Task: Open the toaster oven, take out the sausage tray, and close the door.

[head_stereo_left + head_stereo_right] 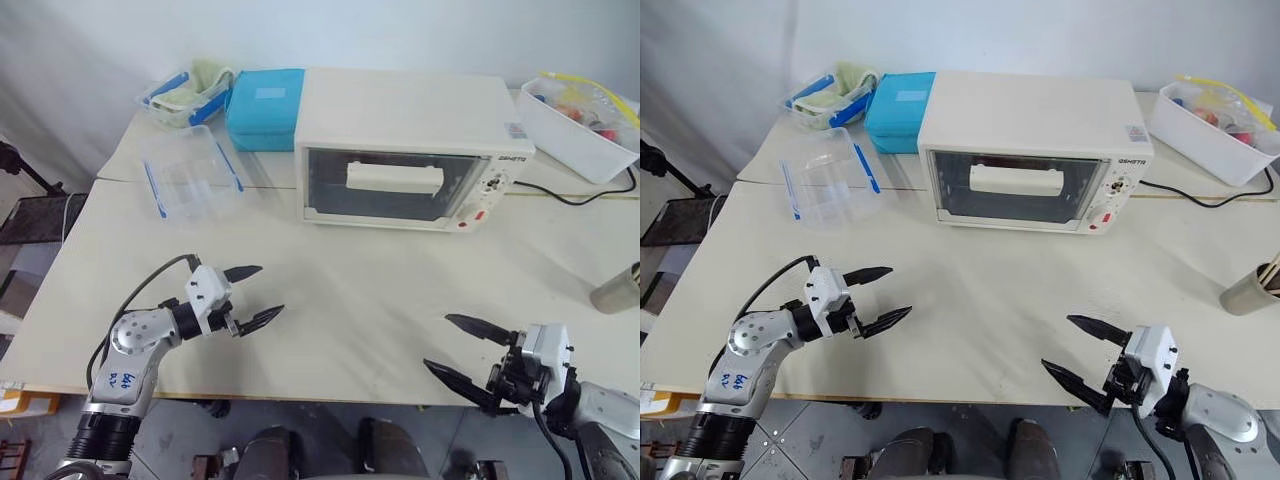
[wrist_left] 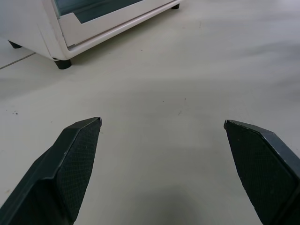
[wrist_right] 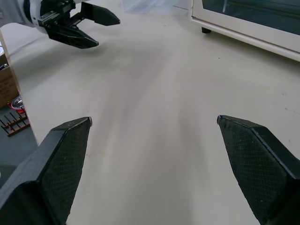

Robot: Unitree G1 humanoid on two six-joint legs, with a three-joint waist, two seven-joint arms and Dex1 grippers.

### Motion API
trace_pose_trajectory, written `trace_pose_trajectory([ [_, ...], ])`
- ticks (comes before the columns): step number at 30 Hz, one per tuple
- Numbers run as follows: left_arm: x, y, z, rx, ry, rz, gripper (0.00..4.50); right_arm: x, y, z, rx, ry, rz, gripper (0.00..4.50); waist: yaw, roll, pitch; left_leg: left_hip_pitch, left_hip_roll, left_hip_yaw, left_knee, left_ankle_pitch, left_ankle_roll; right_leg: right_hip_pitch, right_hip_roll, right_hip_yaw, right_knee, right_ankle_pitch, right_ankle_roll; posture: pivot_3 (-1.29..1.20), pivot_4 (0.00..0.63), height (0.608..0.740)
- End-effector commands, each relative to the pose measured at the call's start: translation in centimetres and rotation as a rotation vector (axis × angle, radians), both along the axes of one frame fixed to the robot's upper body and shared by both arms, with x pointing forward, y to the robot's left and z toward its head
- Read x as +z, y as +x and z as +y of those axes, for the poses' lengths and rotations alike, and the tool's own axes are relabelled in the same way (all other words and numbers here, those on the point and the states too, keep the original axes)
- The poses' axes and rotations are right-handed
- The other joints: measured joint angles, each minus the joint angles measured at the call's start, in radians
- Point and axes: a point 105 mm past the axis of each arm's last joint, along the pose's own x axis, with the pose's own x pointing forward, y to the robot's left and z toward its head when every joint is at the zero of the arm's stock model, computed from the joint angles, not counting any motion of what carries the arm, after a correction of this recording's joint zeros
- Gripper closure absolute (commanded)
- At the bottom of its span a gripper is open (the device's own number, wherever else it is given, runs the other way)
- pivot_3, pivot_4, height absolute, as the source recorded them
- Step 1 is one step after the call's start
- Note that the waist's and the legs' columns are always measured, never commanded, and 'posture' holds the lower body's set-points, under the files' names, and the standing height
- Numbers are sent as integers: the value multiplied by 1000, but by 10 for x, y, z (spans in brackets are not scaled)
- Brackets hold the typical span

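Oven door waiting to be opened

The toaster oven is sitting closed at twelve o'clock; the left gripper and right gripper, both spread empty, are best being guided squarely to the door handle.

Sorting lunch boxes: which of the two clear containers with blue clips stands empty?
The nearer clear container, at the oven's front left. The farther container, beside the teal box, holds something pale green.
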Motion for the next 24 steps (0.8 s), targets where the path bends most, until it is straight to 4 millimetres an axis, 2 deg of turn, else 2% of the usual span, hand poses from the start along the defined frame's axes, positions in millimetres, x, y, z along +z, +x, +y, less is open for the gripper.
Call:
trace_pose_trajectory([
  [1,16,0,1,13,-11,-61,44,14,8,-1,-20,31,-32,0,0,0,0,0,0,0,0,0,0,0,0,0,0,0,0,0,150,740],
  [6,25,-1,4,30,-44,-69,44,38,31,8,-18,108,-50,0,-3,0,0,0,0,-1,1,0,0,0,0,0,1,0,0,0,150,740],
  [9,42,-7,8,-31,-145,-40,44,56,60,12,-43,142,-47,0,-11,0,0,0,0,0,1,0,0,0,0,0,1,0,0,0,150,740],
  [13,55,-18,11,-116,-221,29,44,71,82,17,-31,175,-53,0,-5,0,0,-1,1,-2,2,0,0,0,0,-2,3,-1,-1,0,150,740],
  [15,57,-23,11,-153,-211,44,44,80,96,15,-52,211,-57,0,-6,0,0,-2,1,-3,3,0,0,0,0,-3,3,-1,-2,0,150,740],
  [20,56,-29,6,-179,-193,47,44,91,118,14,-68,238,-96,0,-6,0,0,-3,0,-3,4,0,0,0,0,-4,3,-1,-2,0,150,740],
  [24,53,-30,3,-177,-181,42,44,106,122,18,-38,246,-144,0,-8,0,0,-3,0,-2,4,0,0,0,0,-4,3,-1,-2,0,150,740],
])
